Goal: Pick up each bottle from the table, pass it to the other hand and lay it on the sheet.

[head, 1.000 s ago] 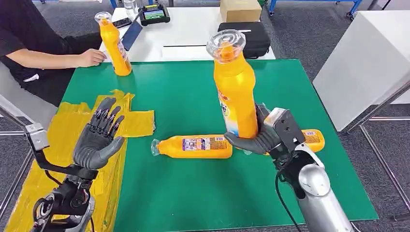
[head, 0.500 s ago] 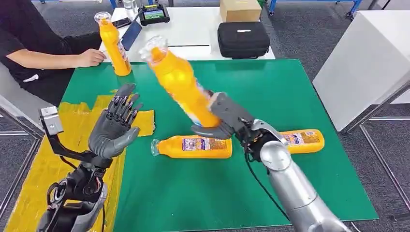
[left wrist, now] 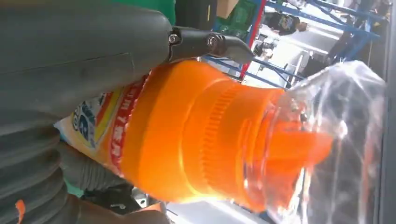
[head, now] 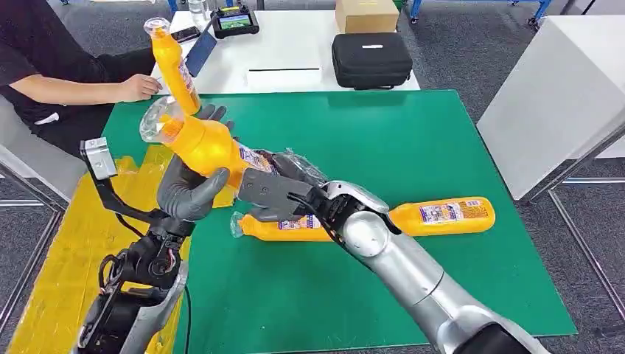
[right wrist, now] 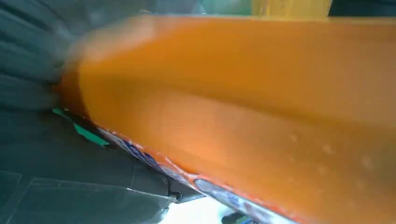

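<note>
The right hand (head: 276, 193) is gripping the orange plastic bottle with a clear cap (head: 195, 140) mid-handover — the left hand (head: 190, 188) is cupping its neck above the yellow sheet (head: 66, 251) — while two orange bottles (head: 442, 214) are lying on the green counter (head: 413, 133).

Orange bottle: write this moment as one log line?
phase: handover | orange bottle | right hand: holding | left hand: touching | yellow sheet: bare

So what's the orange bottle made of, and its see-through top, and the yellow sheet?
The held orange bottle looks like smooth, glossy plastic: it shines evenly. Its clear cap seems to be hard transparent plastic, since the orange spout shows through it. The yellow sheet looks like thin plastic film, wrinkled and slightly shiny.
</note>
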### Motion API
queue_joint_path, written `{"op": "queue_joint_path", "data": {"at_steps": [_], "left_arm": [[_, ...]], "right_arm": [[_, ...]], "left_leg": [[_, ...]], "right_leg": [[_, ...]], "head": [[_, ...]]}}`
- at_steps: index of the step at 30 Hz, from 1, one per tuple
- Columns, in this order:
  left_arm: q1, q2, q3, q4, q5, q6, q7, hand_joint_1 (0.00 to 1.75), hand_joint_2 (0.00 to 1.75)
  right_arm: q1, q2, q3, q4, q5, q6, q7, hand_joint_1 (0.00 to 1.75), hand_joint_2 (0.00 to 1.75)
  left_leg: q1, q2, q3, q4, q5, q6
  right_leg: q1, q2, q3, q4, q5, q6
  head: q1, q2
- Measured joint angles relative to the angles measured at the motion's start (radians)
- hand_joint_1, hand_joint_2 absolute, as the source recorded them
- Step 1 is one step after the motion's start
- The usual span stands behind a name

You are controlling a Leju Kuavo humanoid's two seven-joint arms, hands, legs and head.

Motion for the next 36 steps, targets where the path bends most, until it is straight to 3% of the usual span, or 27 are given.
{"op": "queue_joint_path", "data": {"at_steps": [17,18,19,36], "left_arm": [[-0.016,-0.009,-0.013,0.064,0.024,0.023,0.016,0.00,1.75],[-0.023,-0.009,-0.016,0.071,0.024,0.023,0.017,0.63,1.75],[-0.031,-0.009,-0.020,0.078,0.027,0.022,0.018,1.75,1.75],[-0.045,-0.008,-0.046,0.107,0.018,0.059,-0.062,1.75,1.75]], "right_arm": [[-0.008,0.013,0.060,0.015,0.058,-0.003,0.039,1.75,1.75],[-0.011,0.013,0.060,0.015,0.058,-0.003,0.041,1.75,1.75],[-0.014,0.013,0.060,0.016,0.058,-0.003,0.044,1.75,1.75],[-0.015,0.013,0.060,0.016,0.080,-0.003,0.055,1.75,1.75]], "left_leg": [[0.000,0.000,-0.001,0.000,0.000,0.000],[0.000,0.000,-0.001,0.000,0.000,0.000],[0.000,0.000,-0.001,0.000,0.000,0.000],[0.000,0.000,-0.001,0.000,0.000,0.000]], "right_leg": [[0.000,0.000,-0.001,0.000,0.000,0.000],[0.000,0.000,-0.001,0.000,0.000,0.000],[0.000,0.000,-0.001,0.000,0.000,0.000],[0.000,0.000,-0.001,0.000,0.000,0.000]], "head": [[0.000,0.000],[0.000,0.000],[0.000,0.000],[0.000,0.000]]}}
